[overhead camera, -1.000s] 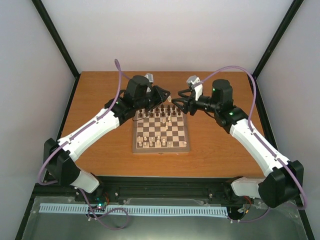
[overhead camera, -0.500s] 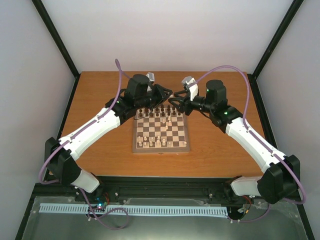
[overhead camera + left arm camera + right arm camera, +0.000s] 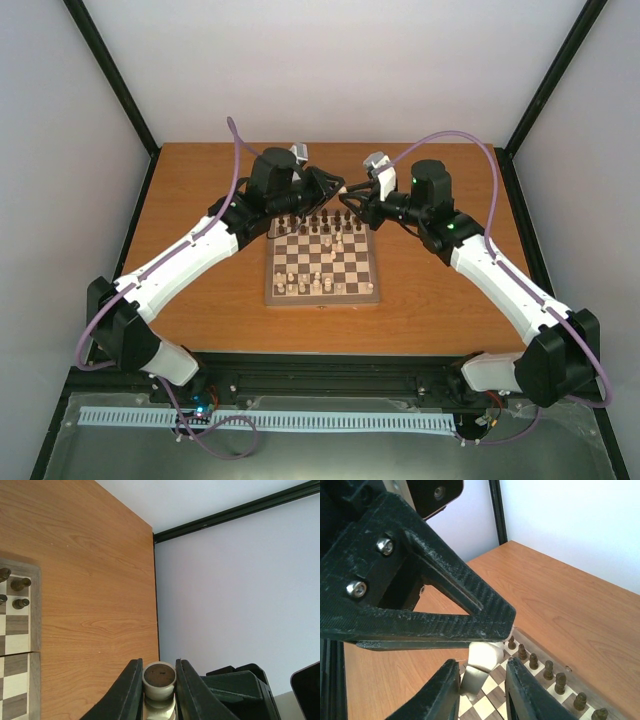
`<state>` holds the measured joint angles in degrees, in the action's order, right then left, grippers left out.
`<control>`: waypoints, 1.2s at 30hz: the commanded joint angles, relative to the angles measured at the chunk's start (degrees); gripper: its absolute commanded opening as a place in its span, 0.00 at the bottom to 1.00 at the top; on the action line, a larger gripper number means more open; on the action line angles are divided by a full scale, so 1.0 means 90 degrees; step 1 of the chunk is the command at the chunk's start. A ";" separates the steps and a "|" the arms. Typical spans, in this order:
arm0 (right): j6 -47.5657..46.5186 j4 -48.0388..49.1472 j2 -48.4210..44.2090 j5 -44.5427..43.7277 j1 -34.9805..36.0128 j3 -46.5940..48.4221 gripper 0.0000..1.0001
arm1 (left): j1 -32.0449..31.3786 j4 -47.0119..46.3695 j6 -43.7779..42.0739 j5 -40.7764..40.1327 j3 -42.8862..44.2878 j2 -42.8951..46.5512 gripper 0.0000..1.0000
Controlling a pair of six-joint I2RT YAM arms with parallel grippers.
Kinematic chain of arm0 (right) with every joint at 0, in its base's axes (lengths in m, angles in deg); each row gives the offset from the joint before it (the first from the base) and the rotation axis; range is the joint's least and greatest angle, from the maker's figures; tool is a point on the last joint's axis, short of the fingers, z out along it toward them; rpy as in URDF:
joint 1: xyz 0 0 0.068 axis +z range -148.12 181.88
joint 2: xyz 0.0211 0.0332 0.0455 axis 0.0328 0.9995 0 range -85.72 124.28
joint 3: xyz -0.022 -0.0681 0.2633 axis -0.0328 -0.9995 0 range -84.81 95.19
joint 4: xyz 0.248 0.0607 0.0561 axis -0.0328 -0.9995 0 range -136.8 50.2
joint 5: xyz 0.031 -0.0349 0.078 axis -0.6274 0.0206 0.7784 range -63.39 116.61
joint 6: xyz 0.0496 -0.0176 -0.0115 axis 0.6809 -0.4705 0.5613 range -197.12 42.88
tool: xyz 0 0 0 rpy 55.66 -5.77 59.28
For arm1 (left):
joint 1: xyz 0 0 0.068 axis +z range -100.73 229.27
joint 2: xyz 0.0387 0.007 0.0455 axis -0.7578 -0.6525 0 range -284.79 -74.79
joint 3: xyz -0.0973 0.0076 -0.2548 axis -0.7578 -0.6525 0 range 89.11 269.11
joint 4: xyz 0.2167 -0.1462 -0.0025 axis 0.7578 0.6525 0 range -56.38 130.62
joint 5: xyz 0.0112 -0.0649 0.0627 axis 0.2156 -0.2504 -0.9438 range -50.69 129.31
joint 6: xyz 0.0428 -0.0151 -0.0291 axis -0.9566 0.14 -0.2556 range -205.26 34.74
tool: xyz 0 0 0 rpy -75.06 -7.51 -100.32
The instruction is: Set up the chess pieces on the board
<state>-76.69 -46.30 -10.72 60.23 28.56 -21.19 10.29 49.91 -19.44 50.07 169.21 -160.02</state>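
The right arm has moved only slightly over the board's (image 3: 322, 300) far right corner, and its jaws have drawn closer together over the last second. The left arm has barely shifted.

One pale piece (image 3: 159, 676) is up in the air above the board's far edge. The left gripper (image 3: 158, 666) is clamped on it, a finger (image 3: 131, 692) pressing each side and the round dark base turned towards the wrist camera.

Now the right gripper (image 3: 481, 662) is there too. Its two fingers (image 3: 445, 692) flank that same pale piece, very close on both sides. Whether they actually press on it I cannot tell.

So that is two grippers meeting at one piece, the black frame of the left one hanging right over the right one's fingers.

Just below them, seven dark pieces (image 3: 548, 670) stand upright in a row along the board's far edge in the right wrist view. The left wrist view catches four dark ones at a corner of the board.

More pieces, dark and pale, stand on the squares in the top view, too small to count.

The board lies flat mid-table (image 3: 200, 190), bare wood all around it.
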 commanded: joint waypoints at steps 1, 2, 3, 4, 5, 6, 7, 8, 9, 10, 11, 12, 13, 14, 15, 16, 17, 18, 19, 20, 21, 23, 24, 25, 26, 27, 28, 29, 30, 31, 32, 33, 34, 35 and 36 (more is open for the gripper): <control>0.0142 0.0289 0.0053 -0.0187 0.0044 0.0089 0.25 | 0.0044 -0.0199 0.0069 0.0067 0.0077 0.0145 0.03; 0.0185 0.0306 0.0058 -0.0202 0.0044 0.0106 0.25 | 0.0049 -0.0199 0.0069 0.0073 0.0071 0.0149 0.03; 0.0219 0.0316 0.0065 -0.0199 0.0044 0.0121 0.24 | 0.0045 -0.0199 0.0069 0.0073 0.0053 0.0153 0.03; 0.0247 0.0334 0.0078 -0.0189 0.0043 0.0133 0.23 | 0.0047 -0.0199 0.0072 0.0088 0.0042 0.0149 0.03; 0.0270 0.0336 0.0084 -0.0191 0.0044 0.0147 0.19 | 0.0045 -0.0205 0.0061 0.0088 0.0034 0.0145 0.04; 0.0278 0.0332 0.0100 -0.0194 0.0044 0.0165 0.16 | 0.0044 -0.0200 0.0046 0.0091 0.0020 0.0144 0.04; 0.0263 0.0290 0.0117 -0.0209 0.0044 0.0197 0.14 | 0.0044 -0.0194 0.0022 0.0088 0.0017 0.0137 0.06; 0.0218 0.0236 0.0134 -0.0218 0.0044 0.0247 0.10 | 0.0048 -0.0169 -0.0027 0.0079 0.0024 0.0137 0.12; 0.0148 0.0150 0.0160 -0.0213 0.0044 0.0305 0.08 | 0.0045 -0.0103 -0.0120 0.0064 0.0055 0.0119 0.25; 0.0028 0.0000 0.0183 -0.0227 0.0044 0.0377 0.06 | 0.0047 0.0091 -0.0260 0.0014 0.0128 0.0090 0.37; -0.0128 -0.0195 0.0191 -0.0241 0.0035 0.0450 0.04 | 0.0047 0.0411 -0.0502 -0.0091 0.0292 0.0047 0.50; -0.0355 -0.0431 0.0205 -0.0242 0.0034 0.0526 0.04 | 0.0045 0.0835 -0.0811 -0.0267 0.0519 0.0002 0.61; -0.0628 -0.0814 0.0206 -0.0244 0.0032 0.0597 0.03 | 0.0049 0.1408 -0.1161 -0.0528 0.0745 -0.0046 0.73; -0.0938 -0.1125 0.0211 -0.0225 0.0020 0.0672 0.03 | 0.0051 0.1901 -0.1540 -0.0837 0.0983 -0.0079 0.84; -0.1316 -0.1502 0.0230 -0.0214 0.0024 0.0766 0.03 | 0.0056 0.2361 -0.1831 -0.1237 0.1153 -0.0079 0.96; -0.1679 -0.1892 0.0261 -0.0224 0.0024 0.0880 0.03 | 0.0054 0.2665 -0.2151 -0.1567 0.1230 -0.0057 0.99; -0.2057 -0.2325 0.0309 -0.0277 0.0024 0.1011 0.04 | 0.0054 0.2857 -0.2458 -0.1849 0.1236 -0.0011 1.00; -0.2399 -0.2702 0.0354 -0.0341 0.0024 0.1141 0.04 | 0.0054 0.3027 -0.2810 -0.2161 0.1206 0.0039 1.00; -0.2937 -0.3092 0.0407 -0.0349 0.0024 0.1246 0.04 | 0.0054 0.3145 -0.3030 -0.2453 0.1156 0.0119 1.00; -0.3322 -0.3558 0.0495 -0.0349 0.0029 0.1452 0.04 | 0.0067 0.3247 -0.3183 -0.2775 0.1078 0.0185 1.00; -0.3634 -0.3954 0.0602 -0.0422 0.0033 0.1611 0.04 | 0.0064 0.3357 -0.3225 -0.3000 0.0993 0.0255 1.00; -0.4278 -0.4629 0.0817 -0.0597 0.0033 0.1884 0.04 | 0.0064 0.3429 -0.3331 -0.3158 0.0754 0.0434 1.00; -0.4619 -0.4981 0.0912 -0.0643 0.0046 0.2026 0.04 | 0.0064 0.3488 -0.3500 -0.3193 0.0708 0.0473 1.00; -0.4906 -0.5293 0.0995 -0.0754 0.0072 0.2195 0.05 | 0.0064 0.3712 -0.3692 -0.3289 0.0739 0.0463 1.00; -0.5169 -0.5557 0.1084 -0.0916 0.0123 0.2365 0.05 | 0.0064 0.3824 -0.4045 -0.3475 0.0781 0.0443 1.00; -0.5458 -0.5841 0.1171 -0.1079 0.0203 0.2514 0.05 | 0.0064 0.3869 -0.4293 -0.3792 0.0742 0.0450 1.00; -0.5768 -0.6153 0.1266 -0.1298 0.0335 0.2679 0.05 | 0.0066 0.3848 -0.4372 -0.4276 0.0596 0.0507 1.00; -0.5983 -0.6366 0.1354 -0.1604 0.0517 0.2789 0.06 | 0.0071 0.3708 -0.4468 -0.4684 0.0369 0.0646 1.00; -0.6157 -0.6504 0.1421 -0.2042 0.0722 0.2833 0.06 | 0.0078 0.3429 -0.4580 -0.4913 0.0072 0.0808 1.00; -0.6346 -0.6600 0.1482 -0.2605 0.0945 0.2829 0.06 | 0.0083 0.3024 -0.4850 -0.4894 -0.0268 0.1135 1.00; -0.6511 -0.6672 0.1526 -0.3021 0.1176 0.2768 0.06 | 0.0084 0.2600 -0.5094 -0.4791 -0.0678 0.1416 1.00; -0.6641 -0.6659 0.1567 -0.3498 0.1394 0.2654 0.06 | 0.0085 0.2231 -0.5148 -0.4838 -0.0996 0.1685 1.00; -0.6754 -0.6624 0.1611 -0.3915 0.1618 0.2520 0.06 | 0.0096 0.1934 -0.5172 -0.4979 -0.1309 0.1921 1.00; -0.6853 -0.6578 0.1646 -0.4342 0.1824 0.2363 0.06 | 0.0135 0.1705 -0.5271 -0.5092 -0.1548 0.2136 1.00; -0.6936 -0.6505 0.1685 -0.4703 0.1992 0.2203 0.06 | 0.0182 0.1500 -0.5410 -0.5130 -0.1722 0.2312 1.00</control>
<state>-130.87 -100.85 2.97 35.93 40.86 2.08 10.74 74.02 -60.97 10.18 158.21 -145.88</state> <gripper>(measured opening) 0.082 0.997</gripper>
